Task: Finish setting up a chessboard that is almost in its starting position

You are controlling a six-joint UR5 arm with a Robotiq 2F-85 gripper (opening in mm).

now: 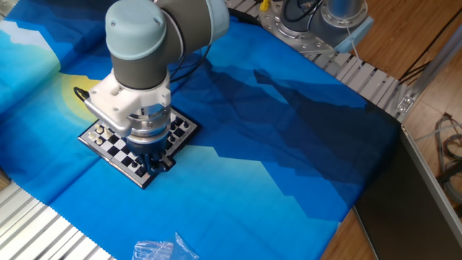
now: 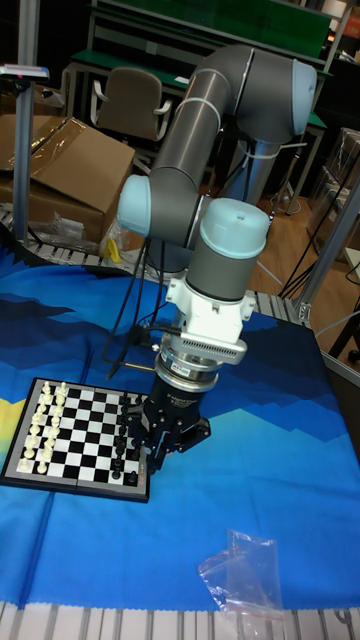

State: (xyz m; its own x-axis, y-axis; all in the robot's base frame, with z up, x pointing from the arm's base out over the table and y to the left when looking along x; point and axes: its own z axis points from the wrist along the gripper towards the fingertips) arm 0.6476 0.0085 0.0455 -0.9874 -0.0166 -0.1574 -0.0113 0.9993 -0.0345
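From the fixed view, my arm's wrist covered the middle of the chessboard (image 1: pixel 115 144), so I could only see its near and side edges. The gripper (image 1: pixel 153 160) sat below the wrist as a dark lump, and I could not make out how its jaws stood. In the tall fixed view the gripper (image 2: pixel 165 447) hung at the board's black-piece side and hid some of those pieces. The pieces were too small for me to tell types apart. A clear plastic bag (image 1: pixel 162 250) was cut off by the bottom edge.
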